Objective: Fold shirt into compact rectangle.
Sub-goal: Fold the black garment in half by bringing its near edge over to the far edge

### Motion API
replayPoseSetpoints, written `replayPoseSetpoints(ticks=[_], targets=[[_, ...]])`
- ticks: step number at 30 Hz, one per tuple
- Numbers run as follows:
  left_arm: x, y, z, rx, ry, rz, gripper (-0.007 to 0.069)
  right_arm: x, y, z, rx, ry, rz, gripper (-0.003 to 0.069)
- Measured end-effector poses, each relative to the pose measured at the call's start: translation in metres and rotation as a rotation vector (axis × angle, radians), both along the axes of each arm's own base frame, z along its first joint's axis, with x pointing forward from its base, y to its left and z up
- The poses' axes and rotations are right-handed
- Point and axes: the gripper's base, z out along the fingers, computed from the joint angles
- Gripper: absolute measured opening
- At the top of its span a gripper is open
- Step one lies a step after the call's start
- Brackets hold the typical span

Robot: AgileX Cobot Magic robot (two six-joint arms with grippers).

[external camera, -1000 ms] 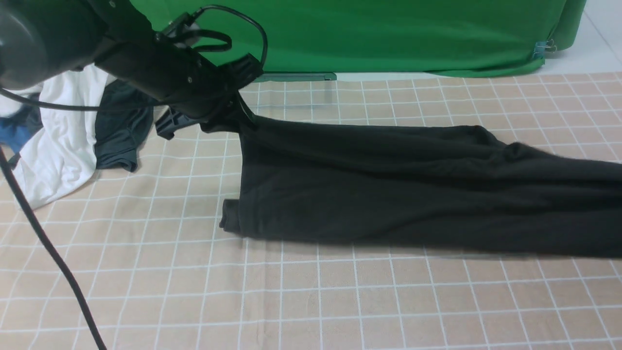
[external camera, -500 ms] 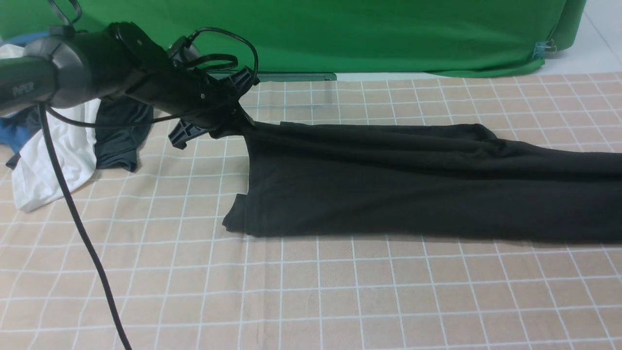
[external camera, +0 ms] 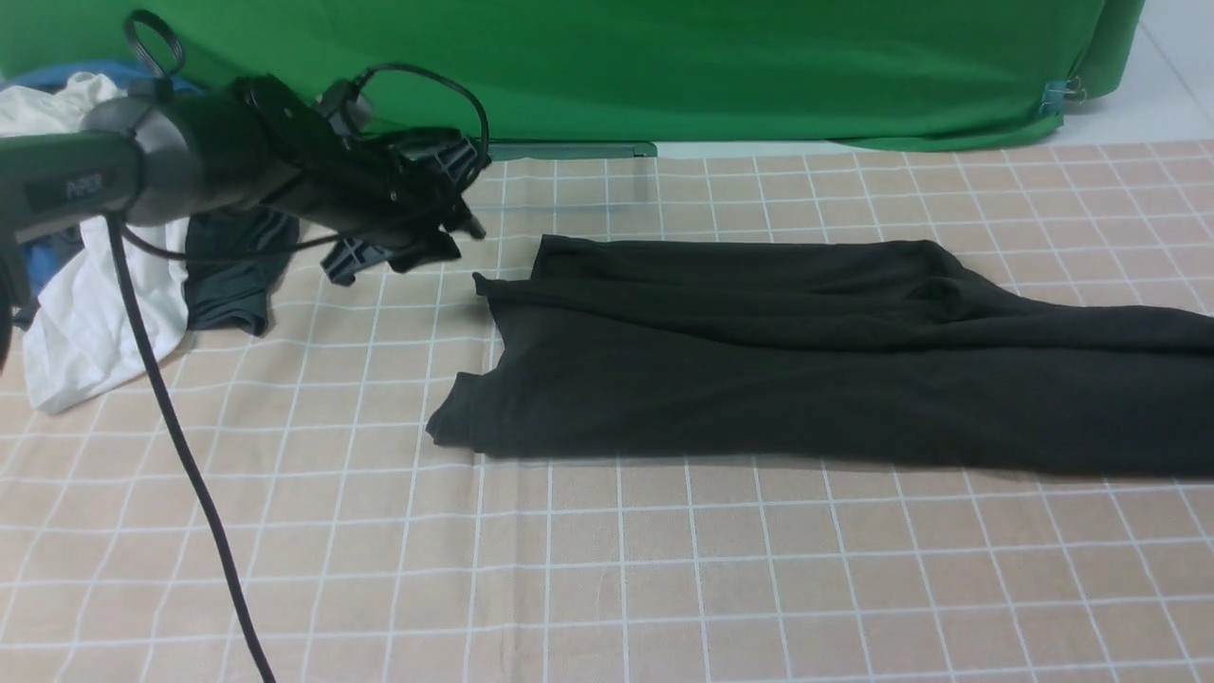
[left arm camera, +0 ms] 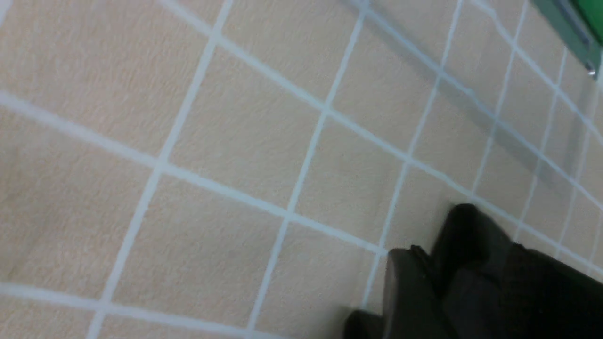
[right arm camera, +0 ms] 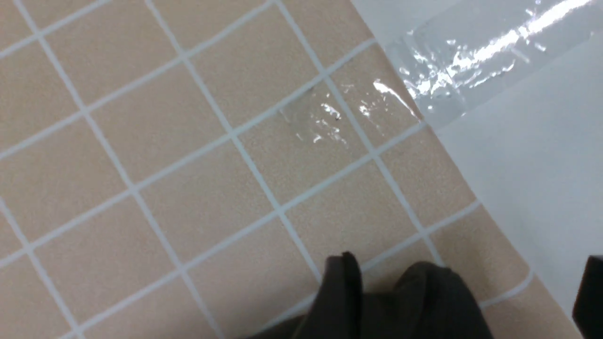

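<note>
The black shirt [external camera: 806,360] lies flat on the checked cloth as a long folded band that runs off the right edge of the front view. My left gripper [external camera: 453,226] hangs just left of the shirt's far left corner [external camera: 486,283], apart from it and holding nothing. In the left wrist view, one dark finger [left arm camera: 407,292] shows beside black cloth [left arm camera: 541,292]. My right gripper [right arm camera: 464,296] is open, its fingers [right arm camera: 339,292] wide apart, and a bump of the shirt [right arm camera: 424,301] lies loose between them. The right arm is out of the front view.
A white shirt [external camera: 95,313], a smaller dark grey garment [external camera: 232,275] and blue clothes [external camera: 43,256] are heaped at the back left. A black cable [external camera: 180,455] hangs from the left arm. A green backdrop [external camera: 711,66] stands behind. Clear tape [right arm camera: 471,56] holds down the cloth's edge near my right gripper.
My left gripper let go of the shirt's far left corner and drew back to the left. The corner dropped, and the shirt has settled flat on the cloth.
</note>
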Motion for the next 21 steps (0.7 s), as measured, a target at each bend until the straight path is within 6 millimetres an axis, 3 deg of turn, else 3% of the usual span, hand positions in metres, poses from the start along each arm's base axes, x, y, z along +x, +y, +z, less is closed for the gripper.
replayPoseSetpoints(ticks=[2, 3, 4, 8, 9, 10, 11, 14, 17, 18, 21], targets=[[0.006, 0.003, 0.016, -0.009, -0.010, -0.026, 0.0382, 0.007, 0.007, 0.020, -0.024, 0.043, 0.059, 0.0648], [0.006, 0.002, 0.020, -0.011, -0.011, -0.034, 0.0391, 0.008, 0.007, 0.023, -0.026, 0.047, 0.066, 0.0645], [0.009, 0.005, 0.031, -0.015, -0.016, -0.050, 0.0444, 0.013, 0.014, 0.037, -0.040, 0.072, 0.112, 0.0610], [0.012, 0.010, 0.080, -0.025, -0.043, -0.131, 0.0575, 0.026, 0.054, 0.075, 0.016, 0.117, 0.316, 0.0375], [0.011, 0.010, 0.094, -0.018, -0.053, -0.155, 0.0601, 0.030, 0.076, 0.081, 0.061, 0.126, 0.414, 0.0296], [0.010, 0.011, 0.095, -0.013, -0.048, -0.163, 0.0604, 0.030, 0.079, 0.082, 0.071, 0.128, 0.427, 0.0283], [0.008, 0.010, 0.111, 0.004, -0.065, -0.189, 0.0615, 0.034, 0.107, 0.085, 0.115, 0.136, 0.522, 0.0188], [0.005, 0.009, 0.130, 0.007, -0.079, -0.223, 0.0612, 0.037, 0.156, 0.082, 0.132, 0.165, 0.664, 0.0080], [0.005, 0.008, 0.132, 0.007, -0.078, -0.230, 0.0605, 0.035, 0.192, 0.076, 0.119, 0.204, 0.743, 0.0092], [0.004, 0.008, 0.131, 0.007, -0.070, -0.235, 0.0594, 0.034, 0.211, 0.072, 0.110, 0.221, 0.765, 0.0139], [0.004, 0.008, 0.130, 0.009, -0.063, -0.239, 0.0570, 0.033, 0.243, 0.067, 0.075, 0.231, 0.780, 0.0297]])
